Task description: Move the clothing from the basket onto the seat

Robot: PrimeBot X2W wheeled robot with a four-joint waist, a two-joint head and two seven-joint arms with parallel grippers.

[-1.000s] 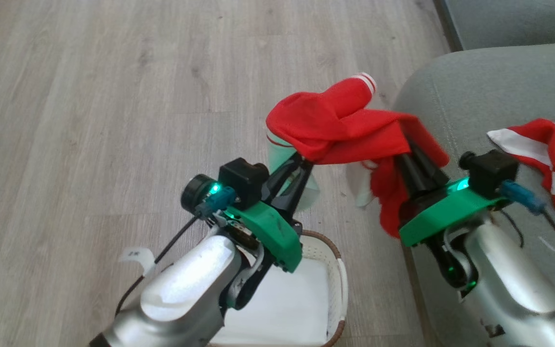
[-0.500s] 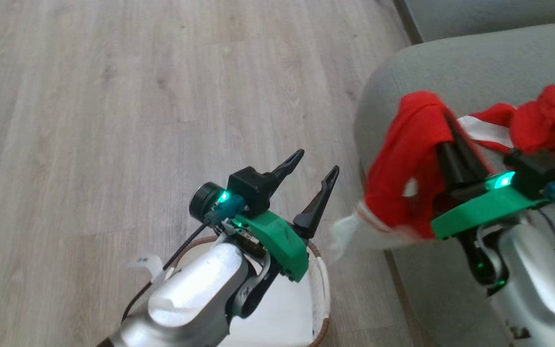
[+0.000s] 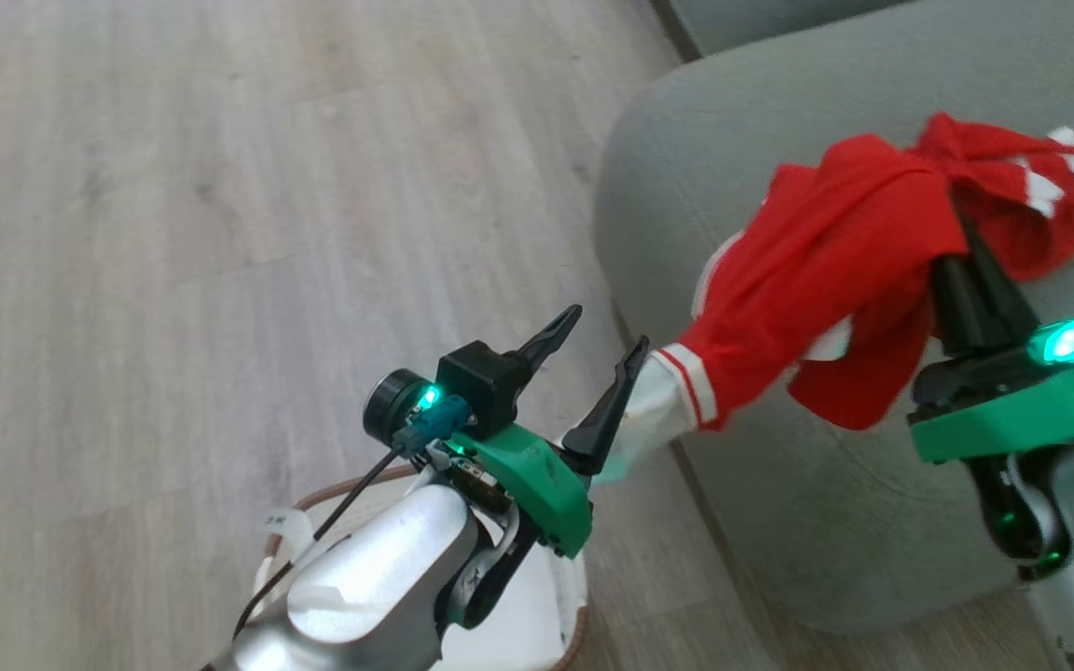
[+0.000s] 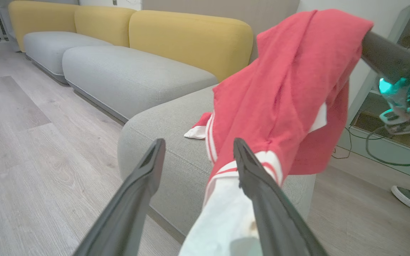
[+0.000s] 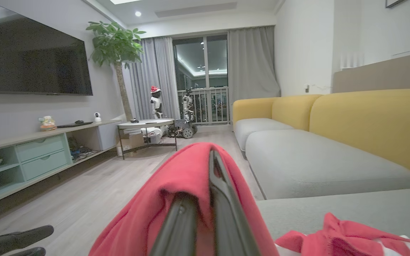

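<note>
Red white-trimmed fabric clothing hangs clamped in the right end effector — poised above the grey-green upholstered seat for release — left end effector wide, empty.

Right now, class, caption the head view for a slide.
Shut right gripper holds a soft red jersey over the grey-green sofa cushion; left gripper open.

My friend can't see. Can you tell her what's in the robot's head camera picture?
The right end effector is shut on a red jersey that hangs over the edge of the grey seat, where another red jersey lies. The left end effector is open, near the basket on the wooden floor.
</note>
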